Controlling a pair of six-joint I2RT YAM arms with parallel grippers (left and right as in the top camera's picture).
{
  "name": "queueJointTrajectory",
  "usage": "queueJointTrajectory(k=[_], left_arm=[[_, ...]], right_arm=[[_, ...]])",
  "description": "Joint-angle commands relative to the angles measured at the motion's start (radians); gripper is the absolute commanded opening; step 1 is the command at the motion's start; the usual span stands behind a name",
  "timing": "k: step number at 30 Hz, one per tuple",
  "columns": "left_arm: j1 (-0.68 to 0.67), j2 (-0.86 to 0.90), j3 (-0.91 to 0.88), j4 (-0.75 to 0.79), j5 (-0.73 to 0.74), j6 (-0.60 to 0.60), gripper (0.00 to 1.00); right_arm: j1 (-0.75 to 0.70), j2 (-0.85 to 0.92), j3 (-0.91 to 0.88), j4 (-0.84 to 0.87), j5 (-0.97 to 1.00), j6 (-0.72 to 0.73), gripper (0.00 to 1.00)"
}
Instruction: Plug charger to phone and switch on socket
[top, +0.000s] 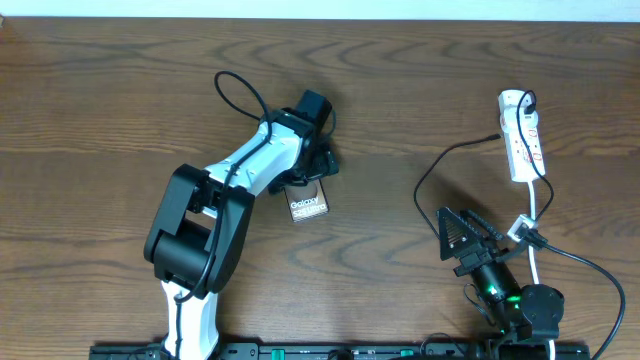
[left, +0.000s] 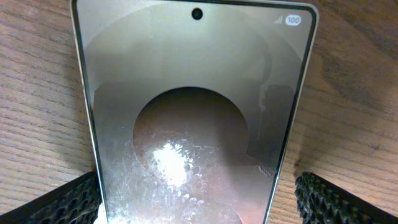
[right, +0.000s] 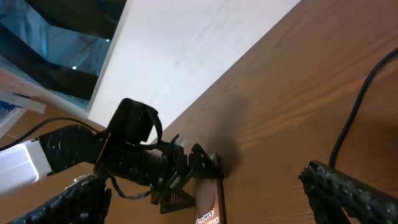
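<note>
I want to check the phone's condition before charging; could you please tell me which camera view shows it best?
The left wrist view: the phone fills the frame, screen and camera hole sharp. Overhead shows only its lettered end, partly covered by the left end effector; the right wrist catches a sliver.

Glossy phone (left: 193, 106) flat on wooden table (left: 37, 93) — left pincer (left: 199, 202) wide apart, astride it

desk (top: 100, 120): brown wood grain, darker wavy streaks. phone (top: 308, 205): silvery-grey, white "Galaxy" lettering, dark round shape on its glossy face. socket (top: 522, 140): white with red markings, white cord (top: 535, 200); charger (top: 418, 190) black; left arm (top: 250, 160) white and black.
</note>
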Motion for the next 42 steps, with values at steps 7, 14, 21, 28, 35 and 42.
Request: queueJointTrajectory(k=[7, 14, 21, 28, 35, 42], left_arm=[[0.012, 0.203, -0.109, -0.018, 0.046, 0.05, 1.0], [0.012, 0.231, -0.113, -0.036, 0.028, 0.012, 1.0], [0.011, 0.255, -0.113, -0.041, 0.028, 0.01, 1.0], [0.011, 0.255, -0.113, -0.073, -0.001, 0.01, 1.0], [0.011, 0.256, -0.113, -0.087, -0.024, 0.013, 1.0], [0.009, 0.256, -0.113, -0.072, 0.043, 0.014, 1.0]], right_arm=[[0.001, -0.005, -0.002, -0.004, -0.006, -0.011, 0.99], [0.001, -0.005, -0.001, -0.004, -0.006, -0.011, 0.99], [0.001, -0.005, -0.002, -0.004, -0.006, -0.011, 0.99], [0.001, -0.005, -0.001, -0.004, -0.006, -0.011, 0.99], [0.001, -0.005, -0.001, -0.004, -0.006, -0.011, 0.99], [0.001, -0.005, -0.001, -0.004, -0.006, -0.011, 0.99]])
